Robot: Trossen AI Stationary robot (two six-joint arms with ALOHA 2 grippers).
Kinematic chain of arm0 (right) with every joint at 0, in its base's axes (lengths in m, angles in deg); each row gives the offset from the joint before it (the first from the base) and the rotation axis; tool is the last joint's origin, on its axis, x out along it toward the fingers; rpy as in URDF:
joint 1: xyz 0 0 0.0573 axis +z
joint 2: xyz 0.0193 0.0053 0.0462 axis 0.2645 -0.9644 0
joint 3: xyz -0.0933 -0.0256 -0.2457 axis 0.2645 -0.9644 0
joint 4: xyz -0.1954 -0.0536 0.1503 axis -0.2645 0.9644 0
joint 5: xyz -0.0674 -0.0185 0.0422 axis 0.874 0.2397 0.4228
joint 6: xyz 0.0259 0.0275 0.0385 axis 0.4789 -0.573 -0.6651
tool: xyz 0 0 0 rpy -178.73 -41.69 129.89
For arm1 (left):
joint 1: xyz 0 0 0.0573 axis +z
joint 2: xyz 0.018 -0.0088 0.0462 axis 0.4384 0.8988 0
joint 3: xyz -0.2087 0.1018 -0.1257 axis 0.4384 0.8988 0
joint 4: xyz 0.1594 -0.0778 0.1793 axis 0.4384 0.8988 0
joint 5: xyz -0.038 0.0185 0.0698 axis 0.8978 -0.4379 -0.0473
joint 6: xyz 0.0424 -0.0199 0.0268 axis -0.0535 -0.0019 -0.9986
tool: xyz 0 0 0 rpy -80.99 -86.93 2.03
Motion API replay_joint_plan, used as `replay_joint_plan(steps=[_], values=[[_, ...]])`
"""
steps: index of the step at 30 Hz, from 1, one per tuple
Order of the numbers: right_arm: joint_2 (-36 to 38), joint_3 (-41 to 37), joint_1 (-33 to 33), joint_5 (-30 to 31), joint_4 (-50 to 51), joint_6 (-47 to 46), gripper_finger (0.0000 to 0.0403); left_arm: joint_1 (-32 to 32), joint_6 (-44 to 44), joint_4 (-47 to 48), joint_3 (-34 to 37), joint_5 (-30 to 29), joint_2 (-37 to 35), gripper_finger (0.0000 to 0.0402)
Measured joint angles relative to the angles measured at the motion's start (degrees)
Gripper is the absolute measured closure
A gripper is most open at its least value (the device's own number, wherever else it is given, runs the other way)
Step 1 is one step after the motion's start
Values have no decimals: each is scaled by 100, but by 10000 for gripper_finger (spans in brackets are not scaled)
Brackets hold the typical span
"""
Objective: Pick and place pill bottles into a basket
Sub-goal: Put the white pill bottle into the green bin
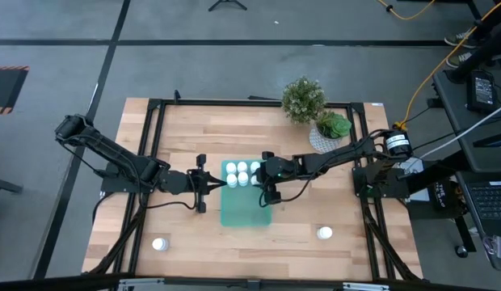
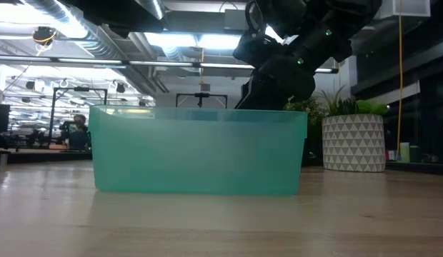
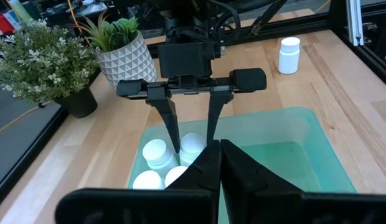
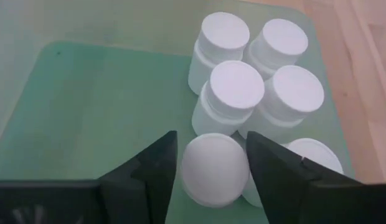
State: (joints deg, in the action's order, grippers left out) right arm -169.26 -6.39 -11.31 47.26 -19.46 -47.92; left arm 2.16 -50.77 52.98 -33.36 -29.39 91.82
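From above: basket (image 1: pixel 246 212) mid-table, bottles (image 1: pixel 241 173) clustered at its far end near the plant pot (image 1: pixel 319 139); two more bottles (image 1: pixel 160 243) loose on the wood nearer than the basket. Right gripper (image 1: pixel 267 192) above the basket, left gripper (image 1: pixel 204 189) just beside its left wall.

At table level: only the translucent wall visible, bottles hidden.

Left wrist: own fingers pressed together, empty.

Right wrist: fingers (image 4: pixel 150 165) spread either side of one capped bottle (image 4: pixel 215 168) in the basket; contact unclear.

Likely light, rigid, smooth plastic; easily toppled. Best grasped across the body below the cap.
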Motion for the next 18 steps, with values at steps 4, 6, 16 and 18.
replay_joint_plan(steps=[4, 6, 16, 18], values=[[0, 0, 2, -1, -5, 4, 230, 0, 2, -1, 0, 0, 0, 394], [0, 0, 2, -3, -19, 21, 238, 0, 0, 0, 0, 0, 0, 392], [-3, 2, -7, -2, -10, 98, 241, 1, 2, 0, 0, 0, 0, 399], [-7, 2, -7, -2, -4, 151, 241, 1, 2, -1, 0, 0, 0, 400]])
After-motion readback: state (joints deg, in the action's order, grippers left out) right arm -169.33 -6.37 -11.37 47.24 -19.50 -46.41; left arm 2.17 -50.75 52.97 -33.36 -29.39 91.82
